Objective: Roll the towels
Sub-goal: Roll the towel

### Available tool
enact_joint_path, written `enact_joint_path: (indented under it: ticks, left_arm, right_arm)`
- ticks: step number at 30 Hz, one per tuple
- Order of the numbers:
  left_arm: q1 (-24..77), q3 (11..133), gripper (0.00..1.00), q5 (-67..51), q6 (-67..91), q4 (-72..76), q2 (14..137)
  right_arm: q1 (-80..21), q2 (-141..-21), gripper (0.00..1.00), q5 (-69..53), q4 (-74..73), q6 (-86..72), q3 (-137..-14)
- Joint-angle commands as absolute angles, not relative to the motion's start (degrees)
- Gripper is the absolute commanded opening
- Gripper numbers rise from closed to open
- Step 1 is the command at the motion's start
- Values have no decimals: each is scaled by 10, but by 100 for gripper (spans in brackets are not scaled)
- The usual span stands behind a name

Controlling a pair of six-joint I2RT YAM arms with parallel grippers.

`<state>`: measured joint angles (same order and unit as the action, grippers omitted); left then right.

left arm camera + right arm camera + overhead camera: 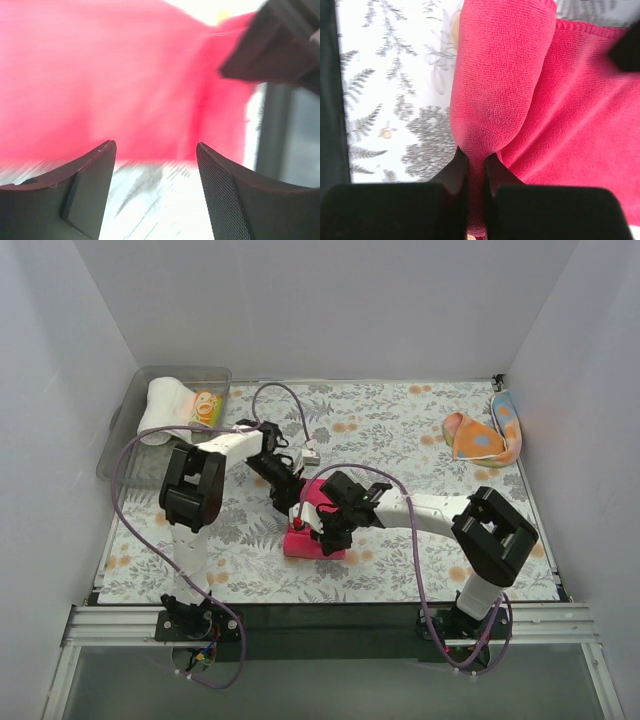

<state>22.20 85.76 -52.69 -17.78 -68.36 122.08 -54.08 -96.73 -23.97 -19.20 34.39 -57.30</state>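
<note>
A magenta-red towel [313,530] lies partly rolled in the middle of the table. My right gripper [476,159] is shut on the end of its rolled part [500,75]; the flat part [585,110] spreads to the right. My left gripper [155,152] is open just short of the same towel [100,80], with the cloth blurred in front of its fingers. In the top view the left gripper [292,502] is at the towel's far end and the right gripper [325,532] over its near end. An orange spotted towel [482,437] lies at the far right. A white towel [166,408] lies in the bin.
A clear plastic bin [130,410] stands at the far left and also holds a yellow patterned towel [207,407]. The grey-and-orange floral covering [400,420] spreads over the table. The table's dark near edge [329,100] is close to the right gripper.
</note>
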Motion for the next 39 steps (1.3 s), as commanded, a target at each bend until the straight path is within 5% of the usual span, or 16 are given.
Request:
enact_joint_path:
  ticks: [1,9,14,22,31,39]
  left_arm:
    - [171,858,61,-486,-193,-599,1123]
    - [129,654,63,-341,-111,-389,883]
    - [144,560,66,-338,-162,-388,760]
    - [357,375,69,-202,-246,-282,593]
    - [502,350,70,-175,-238,-152,673]
    - [507,362,62,-209,-256,-148,748]
  right_arm:
    - [-535,-998,1,-334,-302,315,-592]
    - [-476,-1084,1,-468,-368,287,-664]
    - [-434,-1182,1,-543,-435,320,-720]
    - [-399,-1286,1,-606,-476,337,-778]
    - [-391,-1346,1,-595,-508,352,-806]
    - [-380,-1349,1,-586,-517,363,-805]
